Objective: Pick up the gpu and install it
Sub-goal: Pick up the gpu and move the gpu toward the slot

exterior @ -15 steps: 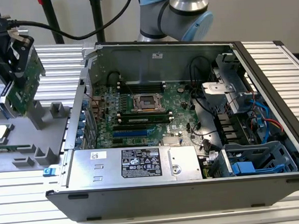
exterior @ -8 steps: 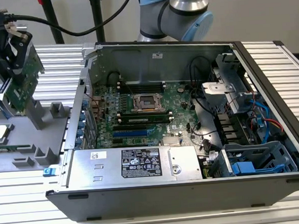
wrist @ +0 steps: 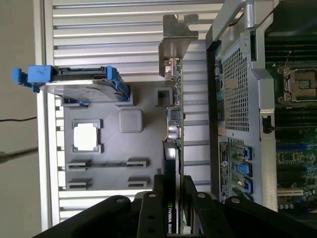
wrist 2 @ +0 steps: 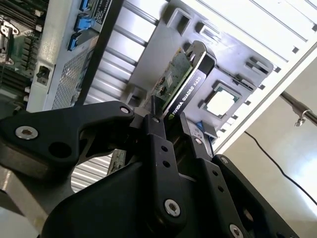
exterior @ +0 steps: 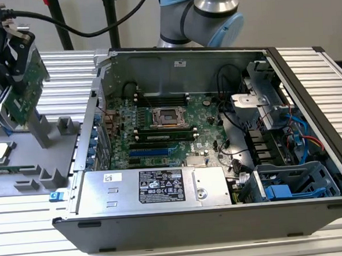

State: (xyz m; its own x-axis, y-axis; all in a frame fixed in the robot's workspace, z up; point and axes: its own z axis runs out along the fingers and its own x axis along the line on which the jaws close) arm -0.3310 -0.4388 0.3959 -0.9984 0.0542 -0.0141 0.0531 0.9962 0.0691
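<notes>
Gpu [wrist 2: 182, 79], green board, black cooler, silver bracket, I'm clenching in my pincer [wrist 2: 170, 122]; grey tray [wrist: 114, 148] lying beneath, open case [exterior: 194, 226] beside.

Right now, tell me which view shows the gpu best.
The first wrist view: the gpu runs edge-on from the gripper to its silver bracket. The second wrist view shows its black edge; the exterior view shows its green face.

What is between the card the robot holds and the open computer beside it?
The case's side wall stands between the gpu, held in the gripper over the grey tray, and the motherboard. Its top is open.
</notes>
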